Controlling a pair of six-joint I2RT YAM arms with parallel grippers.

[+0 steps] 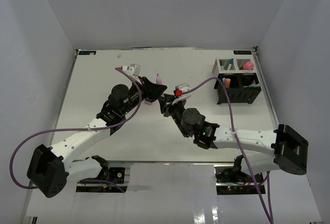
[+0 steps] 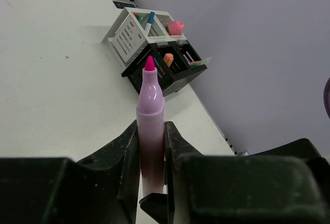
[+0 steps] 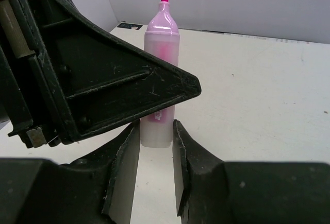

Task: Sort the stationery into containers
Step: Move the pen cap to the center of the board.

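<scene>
A stubby pink marker (image 1: 160,79), uncapped with its pink tip showing, is held upright above the middle of the table. My left gripper (image 1: 151,93) is shut on its barrel (image 2: 150,126). My right gripper (image 1: 165,101) comes from the right, and its fingertips (image 3: 181,141) close on the marker's lower end (image 3: 161,74). The black organizer (image 1: 238,94) joined to white mesh compartments (image 1: 230,65) stands at the far right. It holds a pink item (image 1: 248,65), an orange marker (image 1: 226,82) and some pens. It also shows in the left wrist view (image 2: 170,80).
Purple cables loop from both arms over the table. White walls close in the table on the left, back and right. The organizer stands close to the right wall. A blue pen (image 2: 149,18) sticks up from the white mesh part (image 2: 126,36).
</scene>
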